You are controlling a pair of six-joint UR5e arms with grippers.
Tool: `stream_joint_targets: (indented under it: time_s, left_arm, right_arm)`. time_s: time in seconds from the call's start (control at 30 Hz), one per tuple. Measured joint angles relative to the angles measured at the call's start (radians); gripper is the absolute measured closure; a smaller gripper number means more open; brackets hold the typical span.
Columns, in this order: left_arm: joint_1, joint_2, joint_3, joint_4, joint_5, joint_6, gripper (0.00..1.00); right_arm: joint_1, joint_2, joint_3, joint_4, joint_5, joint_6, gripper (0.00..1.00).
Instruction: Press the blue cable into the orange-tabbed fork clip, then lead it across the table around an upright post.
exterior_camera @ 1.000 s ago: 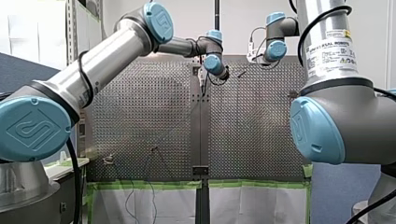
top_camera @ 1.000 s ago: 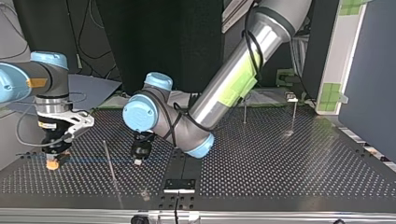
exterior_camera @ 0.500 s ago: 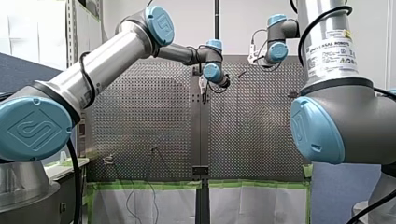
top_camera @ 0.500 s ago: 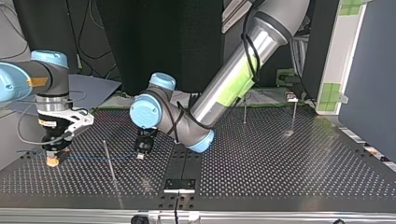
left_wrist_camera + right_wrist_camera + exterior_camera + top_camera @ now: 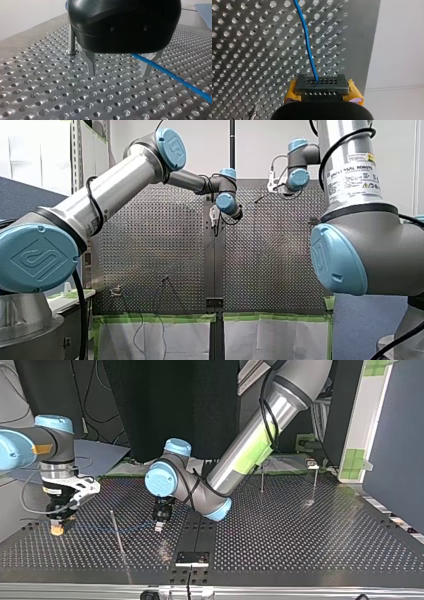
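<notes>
The blue cable (image 5: 100, 529) lies low over the perforated table, from my right gripper (image 5: 57, 527) at the top view's left, past a thin upright post (image 5: 116, 530), to my left gripper (image 5: 160, 526). In the left wrist view my left gripper (image 5: 118, 74) is open, its metal fingers (image 5: 91, 65) wide apart. The cable (image 5: 180, 80) runs loose between them, close to one finger, and the post (image 5: 71, 40) stands behind. In the right wrist view the cable (image 5: 308, 42) ends in a black slotted block between orange pads at my right gripper (image 5: 323, 87).
Two more upright posts (image 5: 262, 477) (image 5: 315, 482) stand at the back of the top view's right half. A black bracket (image 5: 192, 557) sits at the plate's near edge in the middle. The table's edge (image 5: 372, 50) runs close beside my right gripper.
My left gripper has opened and let go of the cable. It has moved toward the top view's right, away from the post. My right arm has shifted only slightly.
</notes>
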Motion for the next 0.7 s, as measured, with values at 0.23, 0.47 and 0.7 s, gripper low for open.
stream_joint_targets:
  time_s: [0.23,0.47,0.7]
  left_arm:
    - [0.000,-0.001,-0.001,0.000,0.007,-0.002,0.13]
    - [0.000,-0.001,-0.002,0.007,-0.005,-0.010,0.11]
    - [-0.001,-0.001,-0.004,0.017,-0.037,-0.017,0.11]
  right_arm:
    - [-0.019,0.045,0.002,-0.002,-0.002,0.003,1.00]
    - [-0.020,0.099,0.007,-0.004,-0.002,0.004,1.00]
    - [-0.021,0.128,0.031,-0.019,0.005,0.012,1.00]
